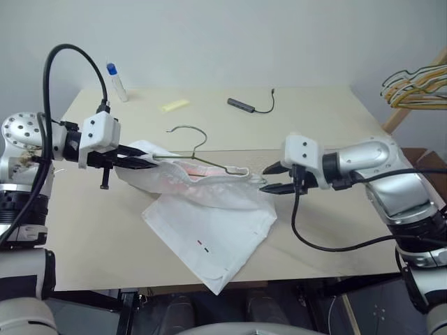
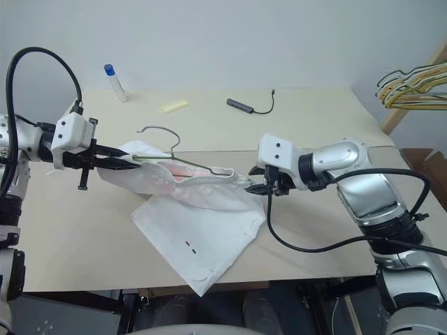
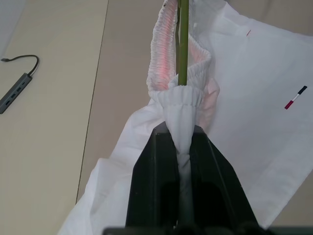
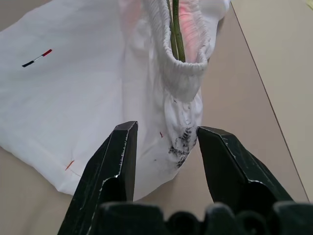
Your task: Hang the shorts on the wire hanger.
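The shorts are clamped with the wire hanger by the left hand; the open right hand must next regrip the right waistband end.

One shorts; one wire hanger; one marker; one cabled adapter

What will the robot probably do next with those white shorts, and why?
Probably the open right gripper grips the right end of the shorts' waistband, since it is not yet secured over the right end of the wire hanger. The left gripper is shut on the waistband's other end, and the shorts' legs lie on the table.
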### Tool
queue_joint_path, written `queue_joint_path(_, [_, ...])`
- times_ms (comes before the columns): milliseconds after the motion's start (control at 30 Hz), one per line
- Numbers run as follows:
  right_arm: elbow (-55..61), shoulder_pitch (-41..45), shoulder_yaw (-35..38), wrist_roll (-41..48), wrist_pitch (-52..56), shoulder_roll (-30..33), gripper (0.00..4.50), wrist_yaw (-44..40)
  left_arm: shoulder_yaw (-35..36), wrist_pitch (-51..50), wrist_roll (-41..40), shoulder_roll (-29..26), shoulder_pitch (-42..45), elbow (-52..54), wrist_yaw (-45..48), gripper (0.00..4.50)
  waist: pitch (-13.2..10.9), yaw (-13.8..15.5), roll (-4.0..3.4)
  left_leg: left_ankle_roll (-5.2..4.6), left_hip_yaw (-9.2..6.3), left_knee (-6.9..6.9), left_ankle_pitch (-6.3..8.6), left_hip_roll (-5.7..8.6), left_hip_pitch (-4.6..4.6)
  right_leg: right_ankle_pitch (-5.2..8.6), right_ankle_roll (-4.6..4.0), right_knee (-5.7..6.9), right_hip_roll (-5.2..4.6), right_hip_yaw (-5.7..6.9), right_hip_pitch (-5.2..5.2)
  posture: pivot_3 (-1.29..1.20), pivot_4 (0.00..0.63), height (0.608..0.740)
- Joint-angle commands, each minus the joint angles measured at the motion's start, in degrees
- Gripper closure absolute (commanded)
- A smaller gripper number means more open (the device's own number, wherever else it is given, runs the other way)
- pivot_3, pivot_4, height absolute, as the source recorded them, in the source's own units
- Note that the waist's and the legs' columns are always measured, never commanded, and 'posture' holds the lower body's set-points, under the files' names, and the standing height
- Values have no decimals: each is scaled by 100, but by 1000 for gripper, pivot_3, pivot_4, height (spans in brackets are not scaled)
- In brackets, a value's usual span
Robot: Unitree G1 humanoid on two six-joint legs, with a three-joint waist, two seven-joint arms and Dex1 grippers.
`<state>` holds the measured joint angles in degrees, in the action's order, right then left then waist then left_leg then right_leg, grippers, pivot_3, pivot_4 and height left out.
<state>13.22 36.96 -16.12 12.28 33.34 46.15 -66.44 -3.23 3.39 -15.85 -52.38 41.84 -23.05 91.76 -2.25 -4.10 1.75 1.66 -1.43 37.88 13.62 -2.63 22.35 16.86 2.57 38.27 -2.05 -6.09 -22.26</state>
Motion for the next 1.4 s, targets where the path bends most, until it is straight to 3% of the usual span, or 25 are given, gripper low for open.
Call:
queue_joint_path(33, [-185,78,-81,-150,-304,-209,2162,80,162,-16,-109,-137,127,178,67,4500,0,3,0,0,0,0,0,0,0,0,0,0,0,0,0,-5,0,740])
queue_joint_path(133, [-417,168,-157,-184,-379,-419,2162,86,178,-27,-104,-137,141,189,73,4500,0,15,0,0,0,0,0,1,1,0,0,0,-1,0,1,-1,0,740])
queue_joint_path(233, [-650,365,-402,-371,-202,-427,2665,-5,200,35,-10,-206,89,218,17,4500,0,29,0,0,0,0,0,1,4,0,0,-1,-1,0,0,11,0,740])
queue_joint_path(433, [-720,378,-382,-423,-179,-293,4477,-116,255,9,-82,-232,19,277,-39,4500,0,32,0,0,-2,1,0,1,2,0,-1,1,-1,1,0,10,0,740])
queue_joint_path(600, [-759,570,-266,-508,-71,-336,4477,-18,174,57,14,-223,-26,285,-53,4500,-1,28,-1,0,-1,1,0,1,0,0,-1,6,-1,1,0,7,0,740])
queue_joint_path(867, [-251,1120,320,161,494,-379,4477,-97,72,101,171,-15,-39,297,-236,4500,-1,24,-2,0,-2,1,0,1,1,0,-1,7,-1,1,-1,-13,0,740])
queue_joint_path(1200, [-120,1178,-151,-168,329,-834,4477,350,236,-35,-140,161,-17,407,-226,4500,-1,3,-2,0,-2,2,0,1,2,0,-2,20,-1,1,-8,-13,0,740])
queue_joint_path(1300, [-111,1082,-271,-308,82,-685,3893,244,246,-10,-109,134,-67,403,-269,4500,-1,10,-2,0,-2,2,0,2,2,0,-2,19,-2,1,-7,-9,0,740])
queue_joint_path(1400, [-179,1018,-344,-367,-81,-609,2993,139,295,-42,-162,116,-106,445,-260,4500,-1,14,-2,0,-2,2,0,2,2,0,-2,19,-2,1,-6,-8,0,740])
